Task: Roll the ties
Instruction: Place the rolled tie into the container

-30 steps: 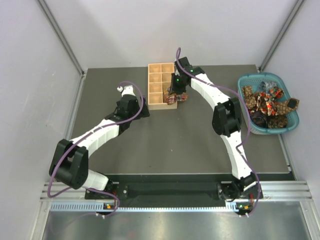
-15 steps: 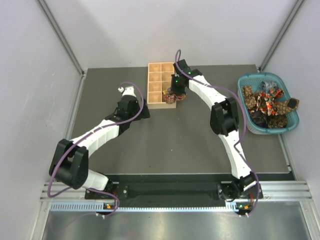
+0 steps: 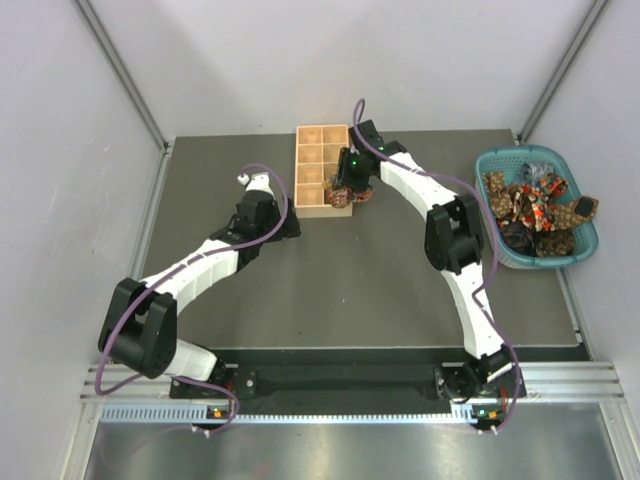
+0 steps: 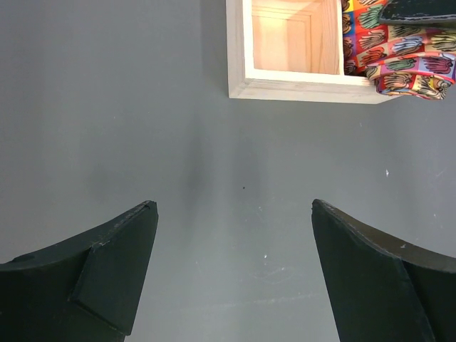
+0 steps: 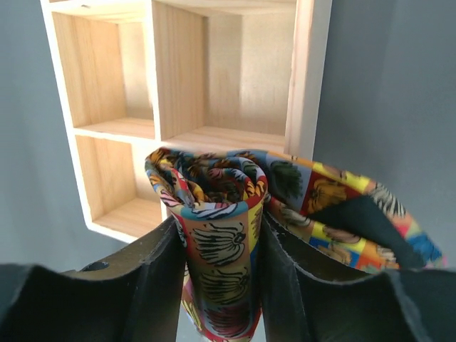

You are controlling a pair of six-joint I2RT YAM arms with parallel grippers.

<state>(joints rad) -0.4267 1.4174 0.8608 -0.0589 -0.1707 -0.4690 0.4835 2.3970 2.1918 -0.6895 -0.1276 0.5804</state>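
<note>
Right wrist view: right gripper (image 5: 219,239) pinches a rolled tie (image 5: 214,187) by the wooden tray (image 5: 308,85); left gripper (image 4: 234,206) gapes wide, empty.

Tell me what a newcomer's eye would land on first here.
A brightly printed rolled tie stands out, pinched in the right gripper at the near right corner of the wooden tray. Then the teal basket on the far right, heaped with more ties. The left gripper hangs open left of the tray.

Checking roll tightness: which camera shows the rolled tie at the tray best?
Right wrist: the rolled tie sits close-up between the claw's fingers, spiral visible. Left wrist catches only its edge at the tray corner; the top view shows a small blob.
</note>
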